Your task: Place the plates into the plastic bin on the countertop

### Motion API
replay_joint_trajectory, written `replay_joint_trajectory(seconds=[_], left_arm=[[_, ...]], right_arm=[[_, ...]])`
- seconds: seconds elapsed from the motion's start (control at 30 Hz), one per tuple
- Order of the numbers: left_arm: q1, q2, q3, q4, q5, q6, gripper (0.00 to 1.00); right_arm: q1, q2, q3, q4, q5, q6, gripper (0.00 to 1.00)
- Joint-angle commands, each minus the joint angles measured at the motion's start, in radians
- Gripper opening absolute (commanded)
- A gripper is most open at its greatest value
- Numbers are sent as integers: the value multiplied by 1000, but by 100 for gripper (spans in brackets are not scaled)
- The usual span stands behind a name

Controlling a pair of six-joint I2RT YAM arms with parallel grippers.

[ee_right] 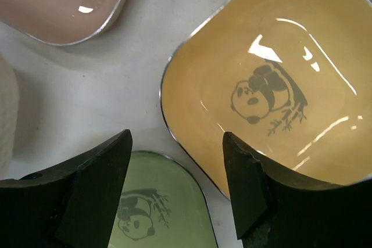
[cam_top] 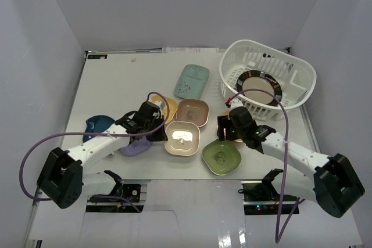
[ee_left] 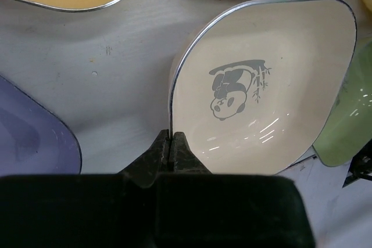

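Pincer of the left arm is pressed together right at the near left rim of the cream plate; whether the thin rim is nipped between its tips cannot be told. Using that cream plate on the white table as landmark: far to its left lies the dark blue plate, partly under the left arm. Just left of it lies the purple plate, apart from it with bare table between. Behind it and a little left is the yellow plate. Straight behind, close to it, sits the brown plate, and farther behind that the oblong mint plate. To its near right the green plate lies just off its corner. Right of it the right pincer hangs spread wide and pinches nothing, one finger over the green plate and the other over the near rim of the orange plate. Far to the right and behind stands the bin, with the round black-rimmed plate lying inside it, tilted.
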Motion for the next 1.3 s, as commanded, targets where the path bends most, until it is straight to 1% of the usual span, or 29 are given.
replay_joint_trajectory(seconds=[0.0, 0.03, 0.1, 0.13, 0.17, 0.2, 0.3, 0.33, 0.4, 0.5, 0.53, 0.63, 0.67, 0.73, 0.77, 0.83, 0.87, 0.93, 0.97, 1.0, 1.1, 1.27], left_arm=[[-5, -98, 44, -25, -14, -9, 0], [-5, -127, 51, -34, -22, -9, 0], [-5, -150, 65, -46, -34, -6, 0], [-5, -159, 81, -53, -39, -1, 0], [-5, -173, 88, -63, -48, 2, 0], [-5, -179, 104, -68, -52, 9, 0], [-5, -204, 119, -71, -69, 16, 0], [-5, -207, 121, -71, -79, 19, 0], [-5, -213, 127, -66, -94, 19, 0], [-5, -227, 125, -42, -86, 14, 0], [-5, -230, 125, -31, -82, 11, 0], [-5, -233, 127, -5, -57, 9, 0], [-5, -234, 121, 3, -51, 6, 0], [-5, -236, 114, 22, -27, 3, 0], [-5, -234, 110, 27, -17, 2, 0], [-5, -224, 108, 44, 24, -3, 0], [-5, -222, 111, 53, 38, -4, 0], [-5, -216, 119, 58, 64, -4, 0], [-5, -210, 127, 56, 66, -3, 0], [-5, -205, 148, 56, 67, 2, 0], [-5, -169, 188, 65, 79, 6, 0], [-11, -78, 303, 75, 95, 17, 0]], right_arm=[[27, 104, 77, 75, 55, -58, 70], [37, 160, 100, 69, 61, -68, 67], [47, 208, 117, 69, 78, -72, 62], [57, 227, 134, 67, 95, -73, 56], [63, 254, 139, 69, 108, -70, 52], [70, 262, 145, 75, 130, -69, 44], [83, 280, 162, 72, 154, -70, 29], [101, 280, 182, 64, 182, -70, 20], [129, 256, 209, 35, 211, -84, 15], [205, 187, 295, -17, 262, -113, 8], [219, 149, 361, -35, 274, -122, 8], [233, 92, 464, -100, 290, -156, 8], [235, 83, 523, -107, 291, -183, 8], [231, 76, 583, -121, 335, -226, 8], [230, 83, 640, -118, 410, -257, 8], [166, 127, 695, -118, 440, -341, 8], [58, 162, 741, -117, 396, -349, 8], [-84, 207, 772, -112, 282, -349, 8], [-147, 231, 784, -114, 191, -349, 8], [-240, 256, 797, -111, 175, -349, 8], [-323, 375, 800, -94, 158, -349, 8], [-414, 477, 765, -23, 61, -305, 8]])
